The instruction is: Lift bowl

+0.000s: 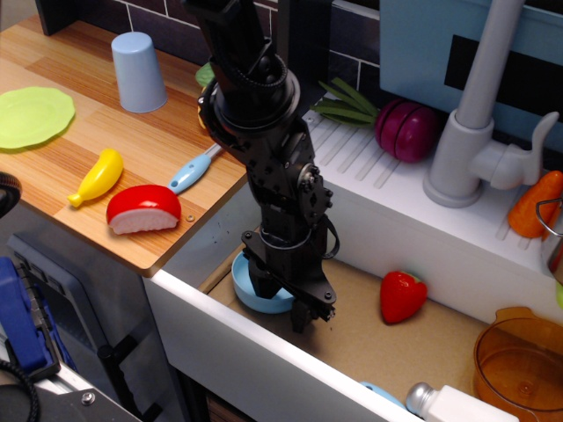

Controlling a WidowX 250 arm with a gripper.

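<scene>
Blue bowl, sink floor: not yet lifted.
Pincer low over its rim, fingers narrowly apart; grip unconfirmed. Closing and raising remain.
</scene>
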